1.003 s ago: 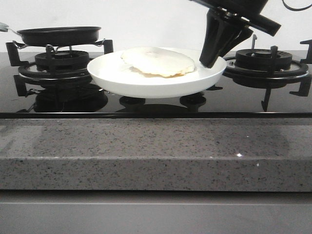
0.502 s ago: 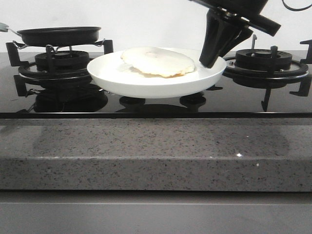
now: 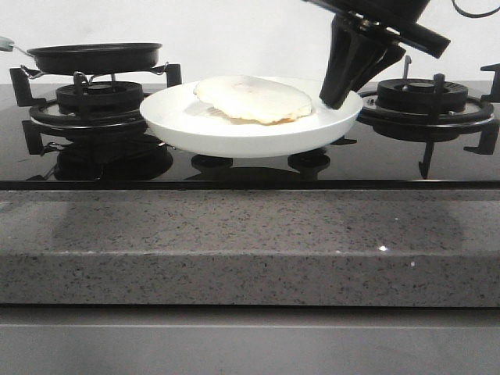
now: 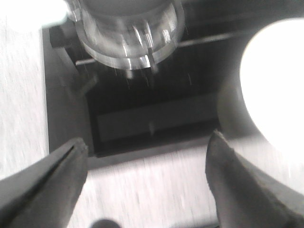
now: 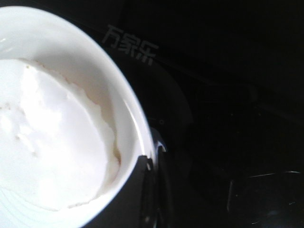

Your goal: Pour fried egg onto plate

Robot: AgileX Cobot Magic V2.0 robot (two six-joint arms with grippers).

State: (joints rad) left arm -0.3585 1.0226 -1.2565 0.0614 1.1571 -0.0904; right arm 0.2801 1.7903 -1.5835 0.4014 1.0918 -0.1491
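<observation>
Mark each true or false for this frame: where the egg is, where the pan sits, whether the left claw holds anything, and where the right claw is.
1. The fried egg lies on the plate. True.
2. The frying pan is tipped over the plate. False: it sits level on the left burner, apart from the plate.
3. The left claw grips the pan handle. False: its fingers are spread with nothing between them.
4. The right claw is at the plate's right rim. True.

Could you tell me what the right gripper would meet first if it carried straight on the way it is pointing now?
Most likely the plate: the right gripper points down at its right rim, already touching or nearly so; exact depth is unclear.
</observation>
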